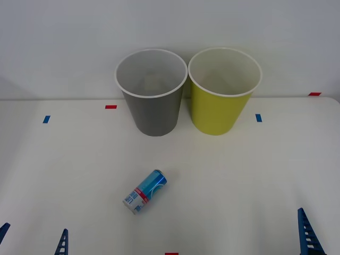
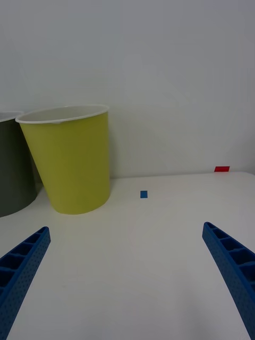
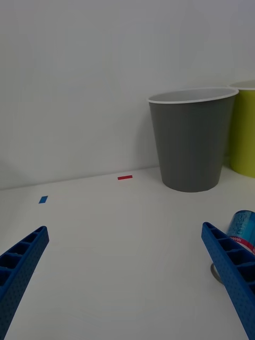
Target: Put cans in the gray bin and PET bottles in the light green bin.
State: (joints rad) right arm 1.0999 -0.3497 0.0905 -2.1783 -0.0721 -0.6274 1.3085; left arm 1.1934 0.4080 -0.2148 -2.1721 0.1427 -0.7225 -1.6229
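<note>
Front view first: the white table [image 1: 255,175] spreads out ahead of me, and against the pale wall at its far side stand my two bins, upright and nearly touching, the gray bin [image 1: 153,94] on my left and the light green bin [image 1: 223,94] on my right. Both have white rims and pale insides; I can see nothing lying in either. The can [image 1: 145,192] lies on its side on the table, well short of the bins and nearest the gray one, blue with a red-and-white band, one silver end turned toward me and to my left.

My left gripper [image 1: 33,238] is raised at the near edge on my left, its blue ribbed fingers [image 3: 21,265] spread wide with nothing between them. From its wrist camera the can [image 3: 241,229] lies just beyond one fingertip, outside the gap, and the gray bin [image 3: 192,139] stands farther off.

My right gripper [image 2: 127,276] is at the near edge on my right, fingers [image 2: 231,265] likewise wide apart and holding nothing, facing the light green bin [image 2: 71,159].

Small blue tape marks [image 1: 47,119] and red tape marks [image 1: 110,107] dot the table.
</note>
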